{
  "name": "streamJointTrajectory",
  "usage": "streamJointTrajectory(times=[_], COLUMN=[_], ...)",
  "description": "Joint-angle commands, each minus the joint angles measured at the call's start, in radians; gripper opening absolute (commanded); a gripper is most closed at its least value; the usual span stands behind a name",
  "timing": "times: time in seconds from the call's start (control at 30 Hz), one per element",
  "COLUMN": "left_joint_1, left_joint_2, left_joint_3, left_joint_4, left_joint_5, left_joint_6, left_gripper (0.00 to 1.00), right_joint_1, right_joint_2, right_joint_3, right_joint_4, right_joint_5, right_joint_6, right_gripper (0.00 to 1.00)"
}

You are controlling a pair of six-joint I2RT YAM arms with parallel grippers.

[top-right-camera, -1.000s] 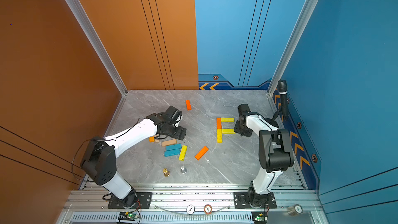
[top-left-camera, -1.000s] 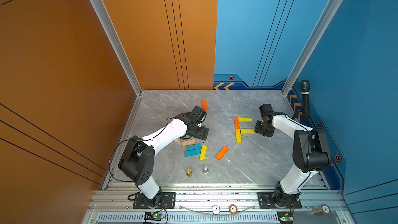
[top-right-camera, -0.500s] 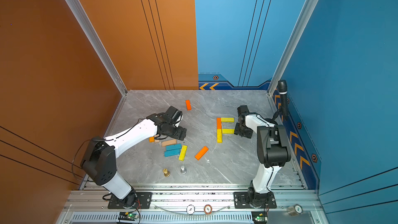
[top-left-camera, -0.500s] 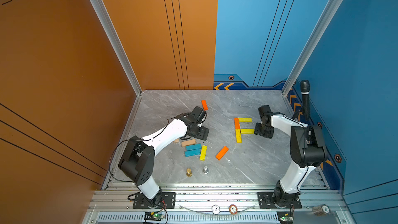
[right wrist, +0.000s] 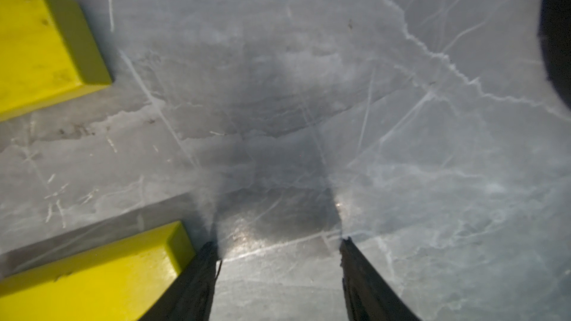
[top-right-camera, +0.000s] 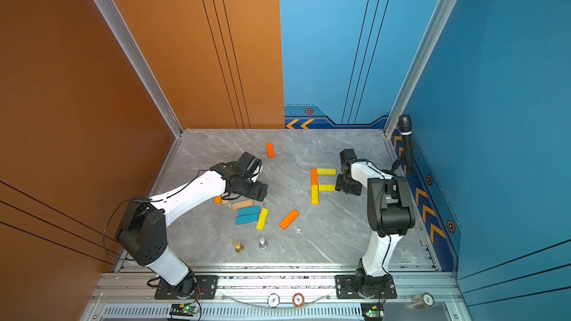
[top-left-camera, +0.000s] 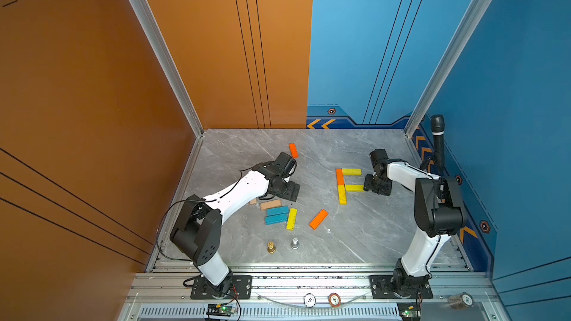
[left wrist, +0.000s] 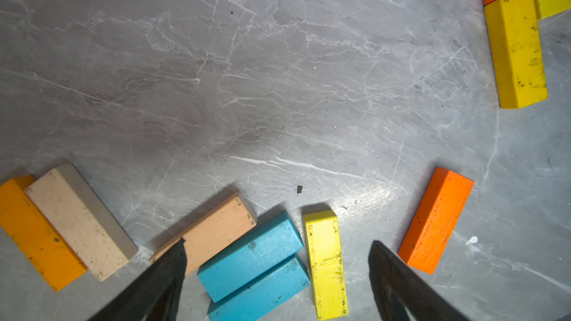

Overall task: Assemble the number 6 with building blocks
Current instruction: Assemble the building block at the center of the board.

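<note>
Nearest, the gold pawn (top-left-camera: 271, 247) and silver pawn (top-left-camera: 294, 243) stood on the table (top-left-camera: 370, 236). Behind them the spare building blocks (top-left-camera: 277, 211) lay loose, with the left pincer (left wrist: 278, 243) above them, jaws wide apart and empty. Further back, the right pincer (right wrist: 278, 242) had spread its jaws over the last second and gripped nothing. One finger sat just beside the end of the middle yellow block (top-left-camera: 354, 188). That block stayed against the orange-and-yellow upright (top-left-camera: 339, 176), below the top yellow block (top-left-camera: 351, 171). Judged: middle bar placed; the figure read as an F, its loop not yet closed. Farthest lay a lone orange block (top-left-camera: 293, 150).
</note>
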Motion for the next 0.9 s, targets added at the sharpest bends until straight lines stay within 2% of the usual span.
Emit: streamJointTrajectory(times=[0.0,0.57,0.73,0.87], left_joint_1=[-0.008,-0.009,-0.009,-0.009], left_joint_2=[0.006,0.004,0.007,0.012], left_joint_3=[0.021,0.022,0.021,0.023], left_joint_4=[-0.021,-0.021,-0.021,-0.021], left_joint_5=[-0.022,-0.020,-0.023,-0.024], left_joint_6=[0.013,0.012,0.011,0.011], left_gripper=[0.92,0.92,0.92,0.92], right_joint_1=[0.004,0.009,0.006,0.002], right_joint_2=[0.032,-0.001,-0.082,-0.190], right_joint_3=[0.022,0.016,0.033,0.042], right_joint_4=[-0.036,-0.039,-0.061,-0.061], right_joint_5=[0.024,0.013,0.059,0.042], right_joint_6=[-0.017,-0.004,-0.006,0.015], right_gripper=[0.65,0.66,0.67,0.67])
